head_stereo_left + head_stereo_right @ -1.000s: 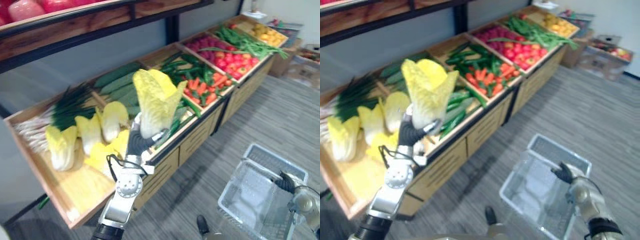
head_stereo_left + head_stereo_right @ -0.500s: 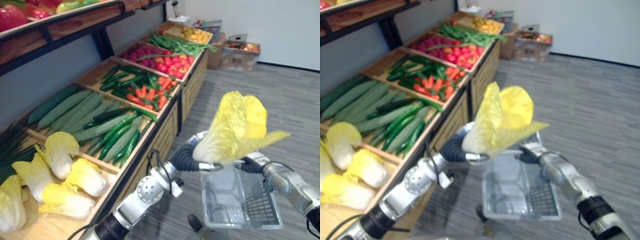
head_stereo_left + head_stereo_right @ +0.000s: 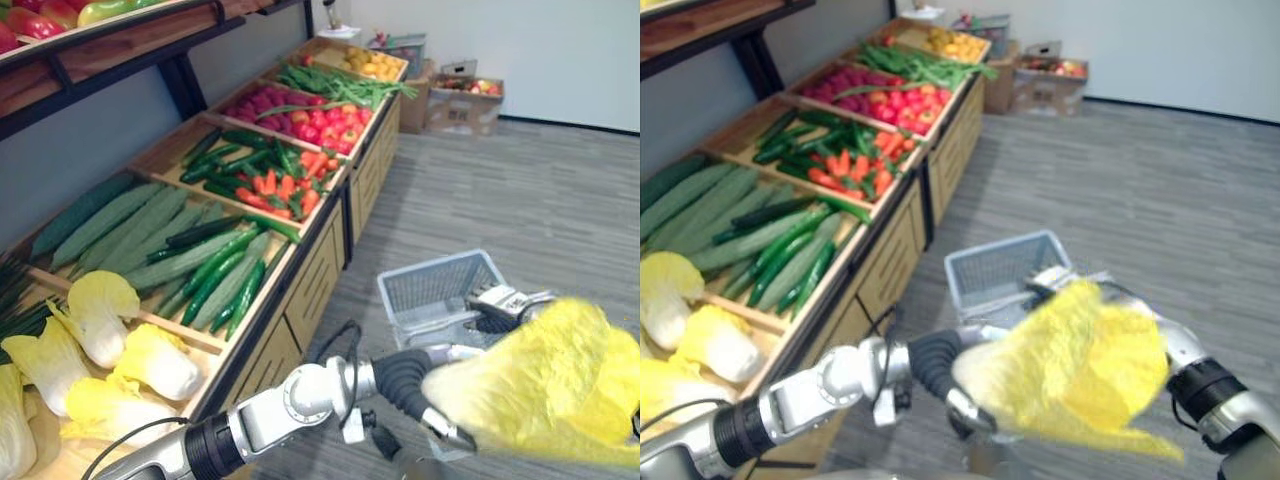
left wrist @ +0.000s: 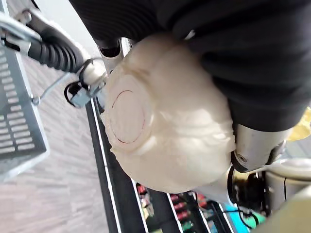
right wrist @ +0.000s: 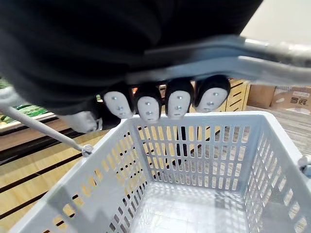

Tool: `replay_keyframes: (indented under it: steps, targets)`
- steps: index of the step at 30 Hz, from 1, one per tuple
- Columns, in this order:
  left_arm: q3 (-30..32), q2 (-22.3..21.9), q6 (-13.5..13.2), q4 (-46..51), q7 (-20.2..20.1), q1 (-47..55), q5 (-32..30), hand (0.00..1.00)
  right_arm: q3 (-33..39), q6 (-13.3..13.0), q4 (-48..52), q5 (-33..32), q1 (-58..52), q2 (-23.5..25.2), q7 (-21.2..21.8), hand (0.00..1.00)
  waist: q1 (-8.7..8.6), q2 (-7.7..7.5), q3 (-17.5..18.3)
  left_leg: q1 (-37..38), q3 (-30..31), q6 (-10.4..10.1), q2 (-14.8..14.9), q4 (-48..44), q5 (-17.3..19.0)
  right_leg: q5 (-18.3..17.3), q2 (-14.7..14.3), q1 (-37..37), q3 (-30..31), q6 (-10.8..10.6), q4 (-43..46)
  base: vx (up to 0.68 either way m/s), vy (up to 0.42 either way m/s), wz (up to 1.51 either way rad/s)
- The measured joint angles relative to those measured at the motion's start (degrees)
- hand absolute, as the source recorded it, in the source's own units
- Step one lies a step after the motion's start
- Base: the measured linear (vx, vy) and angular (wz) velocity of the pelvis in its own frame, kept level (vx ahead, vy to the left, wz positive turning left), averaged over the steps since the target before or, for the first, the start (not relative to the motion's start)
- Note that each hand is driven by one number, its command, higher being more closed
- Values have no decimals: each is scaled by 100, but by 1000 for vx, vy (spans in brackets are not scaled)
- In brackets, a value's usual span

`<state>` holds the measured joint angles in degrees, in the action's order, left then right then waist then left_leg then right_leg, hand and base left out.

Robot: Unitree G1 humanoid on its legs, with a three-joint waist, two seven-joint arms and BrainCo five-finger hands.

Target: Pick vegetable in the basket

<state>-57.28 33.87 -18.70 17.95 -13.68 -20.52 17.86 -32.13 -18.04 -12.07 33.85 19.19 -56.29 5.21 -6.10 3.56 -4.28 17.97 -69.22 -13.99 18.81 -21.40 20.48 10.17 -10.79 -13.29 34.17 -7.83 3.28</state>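
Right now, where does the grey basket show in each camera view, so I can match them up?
Left eye view: basket right of centre, beyond the yellow cabbage.
Right eye view: basket at centre, above the cabbage.
Left wrist view: basket mesh wall beside the cabbage's pale base.
Right wrist view: basket open beneath the right hand.
Shared landmark: the produce stand.
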Motion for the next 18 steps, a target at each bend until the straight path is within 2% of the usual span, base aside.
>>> replay_keyframes:
  steps: [6,10,18]
  targets:
    - [-582,-25,3,-309,-32,-196,-82,100,-2,-10,2,10,178,9,-1,100,-12,-10,-13,-70,-93,0,4,-39,0,2,3,-104,8,2,63,7,-1,-1]
    - [-772,-71,3,-567,-56,-224,-252,100,-5,25,-5,8,461,126,-3,100,-151,-1,-142,42,-110,16,41,-92,0,-16,17,-37,-50,15,99,11,-3,5]
    - [-1194,-181,0,-765,-253,-229,-349,100,-5,33,-16,4,496,160,-9,100,-192,54,-182,43,-155,24,83,-99,-5,-62,-11,-67,-109,29,99,0,0,0]
